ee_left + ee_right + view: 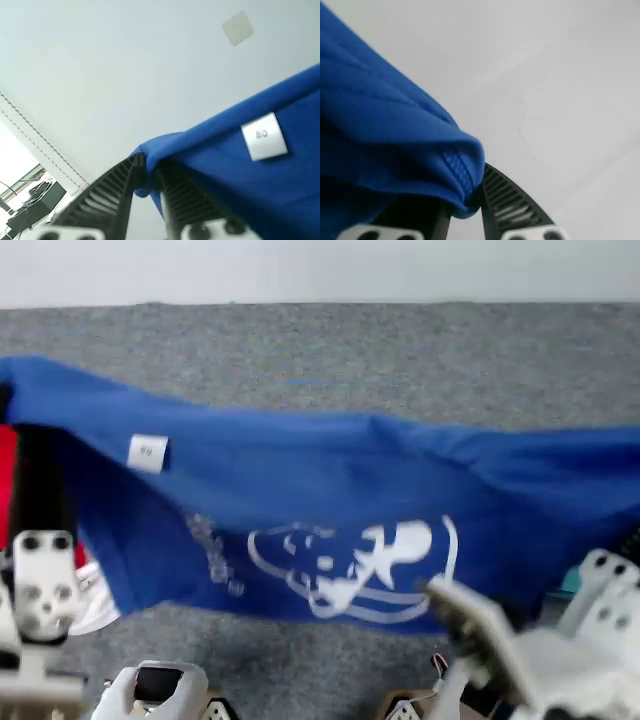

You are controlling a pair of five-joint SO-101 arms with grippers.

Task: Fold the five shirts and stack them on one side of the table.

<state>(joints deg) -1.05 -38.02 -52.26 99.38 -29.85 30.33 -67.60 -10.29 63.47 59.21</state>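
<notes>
A blue shirt (340, 490) with a white printed logo and a small white tag (148, 453) hangs stretched sideways above the grey table (420, 350), held up at both ends. My left gripper (145, 162) is shut on a bunched corner of the blue shirt (250, 175), close to its tag (263, 136). My right gripper (470, 196) is shut on a hemmed edge of the same shirt (380, 130). The left arm's white body (40, 590) stands at the near left, and the right arm's body (590, 630) at the near right.
A red shirt (7, 480) and a white cloth (97, 608) lie at the left edge, partly behind the left arm. Something teal (570, 582) peeks out by the right arm. The far half of the grey table is bare up to a white wall.
</notes>
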